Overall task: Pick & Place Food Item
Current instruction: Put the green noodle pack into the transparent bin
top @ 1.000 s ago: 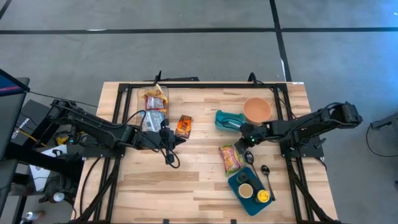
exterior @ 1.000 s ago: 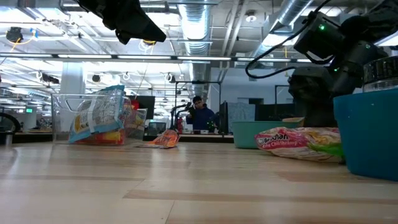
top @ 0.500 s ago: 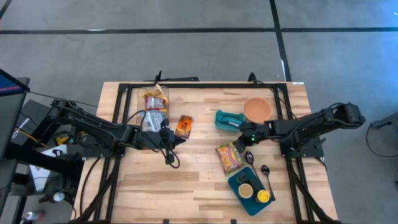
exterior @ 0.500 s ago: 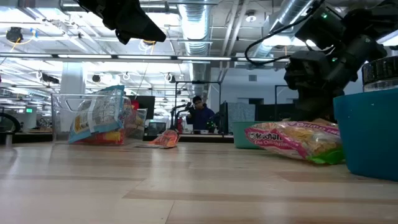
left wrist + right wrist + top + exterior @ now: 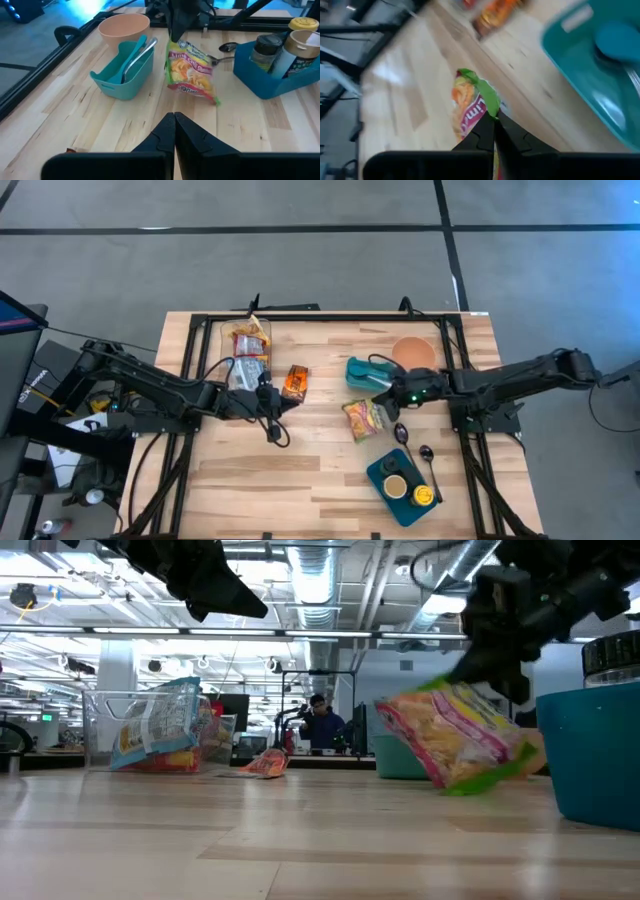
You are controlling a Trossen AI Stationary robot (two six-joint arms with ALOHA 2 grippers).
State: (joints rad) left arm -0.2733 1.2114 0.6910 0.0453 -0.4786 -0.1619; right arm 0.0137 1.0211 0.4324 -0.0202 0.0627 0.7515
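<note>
Right end effector pinched on top edge of noodle packet, right of frame centre in high view. Packet hangs tilted, lifted off table in low view. Just beside it: teal bin, blue caddy lower right. Left end effector fully closed, empty, hovering left of centre near orange snack bag and clear container.

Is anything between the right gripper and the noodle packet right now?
Nothing visible. The right gripper is shut on the noodle packet by its green edge, and the packet hangs tilted above the table, beside the teal bin.
</note>
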